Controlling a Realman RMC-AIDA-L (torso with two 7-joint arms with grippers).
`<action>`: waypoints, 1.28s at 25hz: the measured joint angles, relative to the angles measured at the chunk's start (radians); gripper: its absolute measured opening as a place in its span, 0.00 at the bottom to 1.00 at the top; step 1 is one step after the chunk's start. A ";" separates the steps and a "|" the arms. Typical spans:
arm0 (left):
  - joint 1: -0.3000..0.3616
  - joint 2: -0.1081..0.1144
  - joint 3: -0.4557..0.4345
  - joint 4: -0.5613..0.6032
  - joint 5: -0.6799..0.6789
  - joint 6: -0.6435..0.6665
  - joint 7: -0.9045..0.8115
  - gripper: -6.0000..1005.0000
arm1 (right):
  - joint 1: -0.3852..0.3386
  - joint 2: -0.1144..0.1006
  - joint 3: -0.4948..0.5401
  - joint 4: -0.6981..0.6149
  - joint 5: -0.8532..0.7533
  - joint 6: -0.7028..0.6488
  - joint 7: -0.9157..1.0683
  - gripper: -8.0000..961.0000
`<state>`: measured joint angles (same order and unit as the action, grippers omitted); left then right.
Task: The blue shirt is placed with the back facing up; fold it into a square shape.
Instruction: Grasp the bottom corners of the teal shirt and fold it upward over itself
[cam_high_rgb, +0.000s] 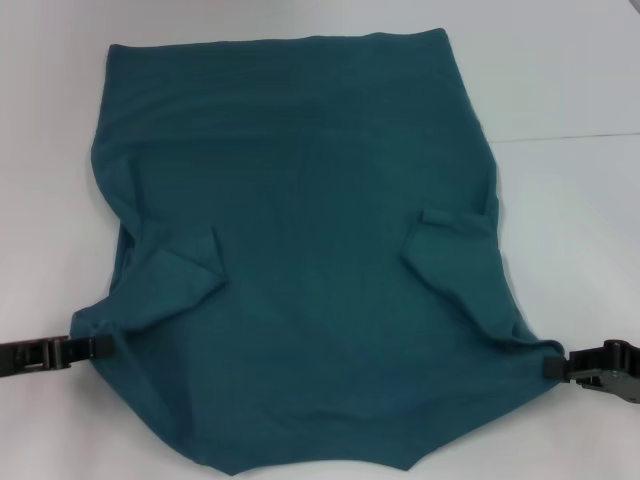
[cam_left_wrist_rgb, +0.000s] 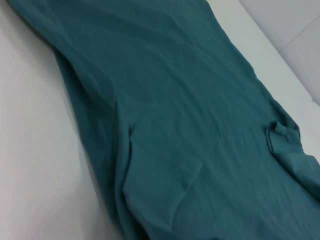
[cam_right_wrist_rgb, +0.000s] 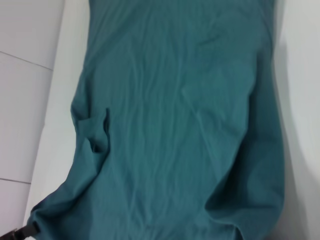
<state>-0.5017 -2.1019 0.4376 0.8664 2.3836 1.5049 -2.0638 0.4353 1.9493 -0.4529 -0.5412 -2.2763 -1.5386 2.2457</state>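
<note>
Head view shows me the blue shirt (cam_high_rgb: 310, 270) spread across the white table (cam_high_rgb: 570, 70), filling mid-frame; my left gripper (cam_high_rgb: 98, 346) pinches its lower-left edge, my right gripper (cam_high_rgb: 556, 366) clamps its lower-right edge, both sleeves folded inward.

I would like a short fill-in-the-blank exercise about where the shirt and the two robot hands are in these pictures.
1. The blue shirt lies spread on a ____ table.
2. The left hand and the right hand each meet the shirt at one of its two ____ edges.
3. Both sleeves are folded ____ onto the body of the shirt.
4. The side of the shirt facing up shows ____ lettering.

Missing words: white; side; inward; no
</note>
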 joint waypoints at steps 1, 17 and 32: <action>0.006 -0.001 -0.005 0.004 0.000 0.009 0.000 0.09 | -0.003 0.000 0.009 0.000 0.000 -0.003 -0.014 0.09; 0.126 -0.019 -0.093 0.026 -0.008 0.111 0.030 0.09 | -0.066 -0.006 0.069 -0.002 0.000 -0.063 -0.145 0.09; 0.204 -0.037 -0.145 0.040 -0.010 0.179 0.073 0.09 | -0.162 -0.007 0.141 -0.007 0.000 -0.139 -0.208 0.09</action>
<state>-0.2980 -2.1388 0.2921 0.9059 2.3741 1.6838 -1.9904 0.2735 1.9421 -0.3116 -0.5481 -2.2767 -1.6773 2.0373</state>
